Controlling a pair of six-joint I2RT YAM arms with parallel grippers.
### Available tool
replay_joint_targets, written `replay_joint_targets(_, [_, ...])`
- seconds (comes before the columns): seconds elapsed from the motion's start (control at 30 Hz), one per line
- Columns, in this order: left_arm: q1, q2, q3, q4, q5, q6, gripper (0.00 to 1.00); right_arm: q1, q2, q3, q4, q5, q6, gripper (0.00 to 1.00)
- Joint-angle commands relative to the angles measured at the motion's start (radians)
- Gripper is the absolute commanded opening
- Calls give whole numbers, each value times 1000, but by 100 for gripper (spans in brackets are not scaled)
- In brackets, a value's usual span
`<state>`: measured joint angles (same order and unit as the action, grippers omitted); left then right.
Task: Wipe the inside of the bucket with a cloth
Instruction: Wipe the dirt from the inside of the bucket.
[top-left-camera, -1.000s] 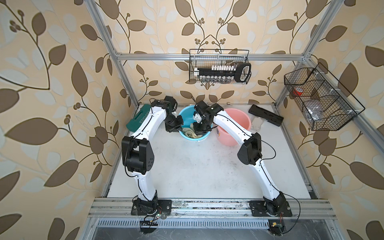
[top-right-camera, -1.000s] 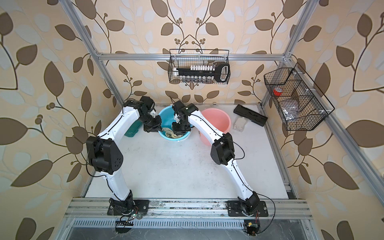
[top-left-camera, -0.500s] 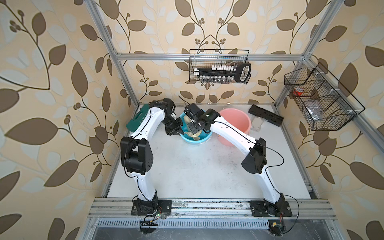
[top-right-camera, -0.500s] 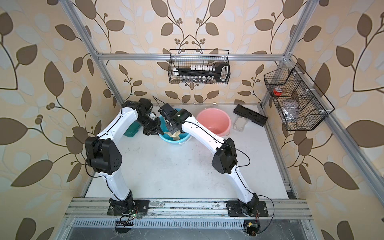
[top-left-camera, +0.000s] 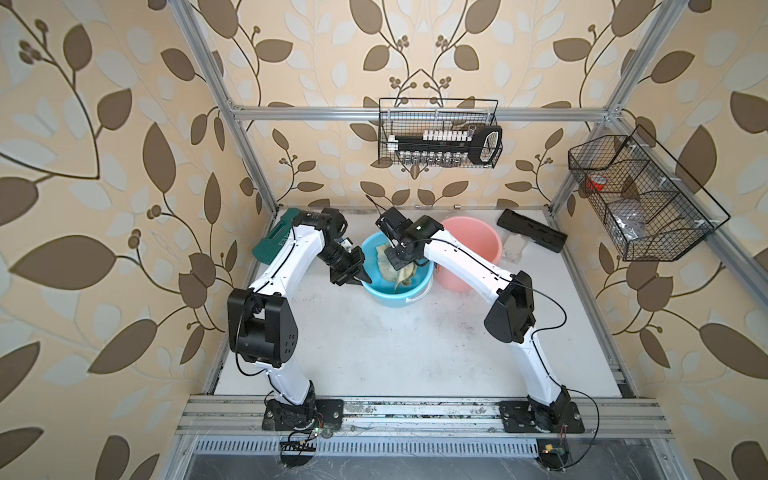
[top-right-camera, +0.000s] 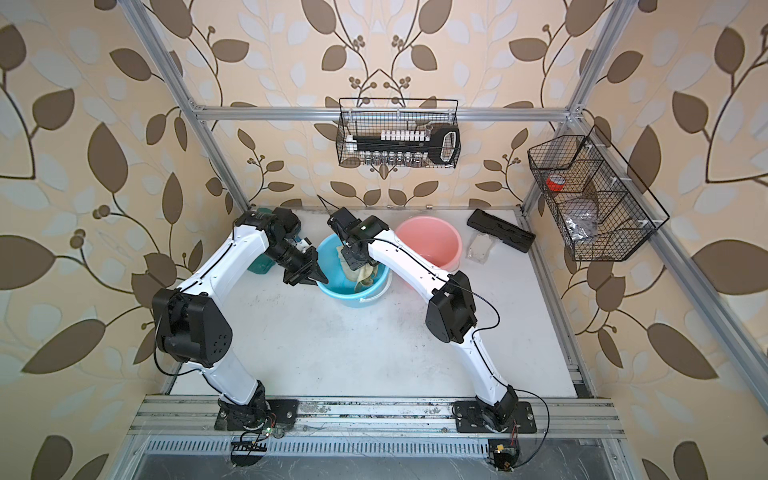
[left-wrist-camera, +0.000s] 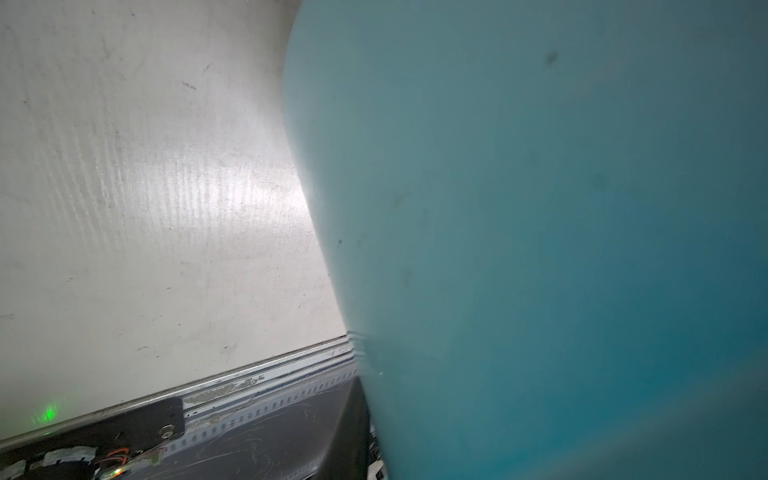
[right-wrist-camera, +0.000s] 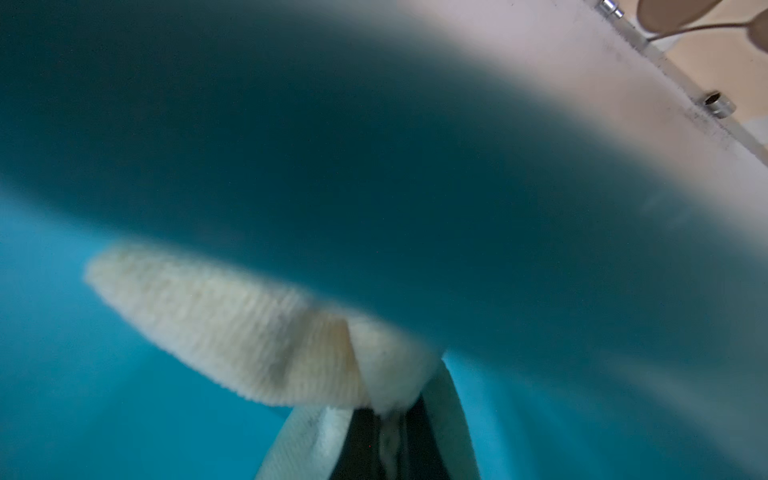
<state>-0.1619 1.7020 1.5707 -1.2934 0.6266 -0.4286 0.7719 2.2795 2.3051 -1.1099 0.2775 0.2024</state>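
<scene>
Soft, limp cloth (top-left-camera: 386, 272) is pinched at a fold by right jaws. Bucket (top-left-camera: 388, 299), judged light, is rim-clamped by left jaws.

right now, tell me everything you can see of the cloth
The cloth is a pale yellowish-beige rag with a ribbed, fuzzy weave and brownish stains. It sits crumpled inside the blue bucket, one part spread against the inner wall, the rest trailing toward the bottom. The right gripper is shut on a fold of it.
</scene>
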Motion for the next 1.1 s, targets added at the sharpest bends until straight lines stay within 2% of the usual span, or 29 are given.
replay_joint_targets(0.0, [4,-48,22,-21,-21,24,0,1,16,-28,-21,-52,26,0])
replay_joint_targets(0.37, [4,9,41,-25,-214,44,0,14,34,-59,-1,-118,60,0])
replay_joint_targets(0.6, [4,60,57,0,-273,50,10,23,42,-66,18,-133,61,0])
replay_joint_targets(0.77, [4,55,70,23,-354,63,12,23,64,-54,14,-145,60,0])
replay_joint_targets(1.07, [4,44,33,106,-382,82,11,22,103,-37,5,-170,70,0])
